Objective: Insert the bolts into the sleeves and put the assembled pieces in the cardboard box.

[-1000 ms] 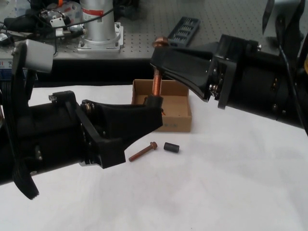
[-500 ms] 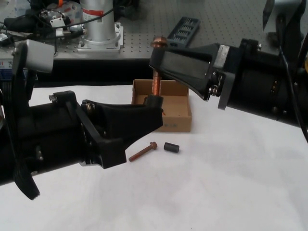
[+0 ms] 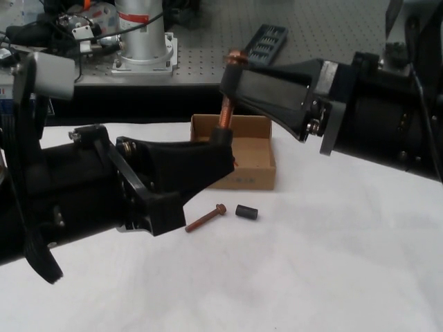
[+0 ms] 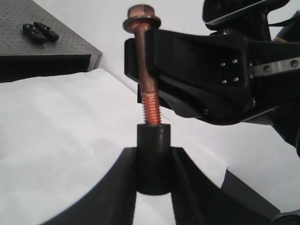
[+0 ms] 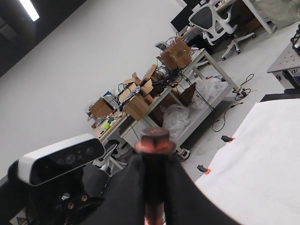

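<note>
Holding the black sleeve (image 4: 153,154) upright with its bore facing up, the left jaws were clamped on it at the centre of the high view. The copper bolt (image 4: 144,70) was gripped just under its head by the right jaws, so its threaded tip met the sleeve's mouth in line, seen against the cardboard box (image 3: 249,173). A spare bolt (image 3: 205,218) and loose sleeve (image 3: 246,212) lay lower on the worktop (image 3: 311,263), probably for the next assembly.

The white bench (image 3: 332,263) carries a cardboard box (image 3: 252,176), a loose bolt (image 3: 205,218) and a sleeve (image 3: 246,212).
</note>
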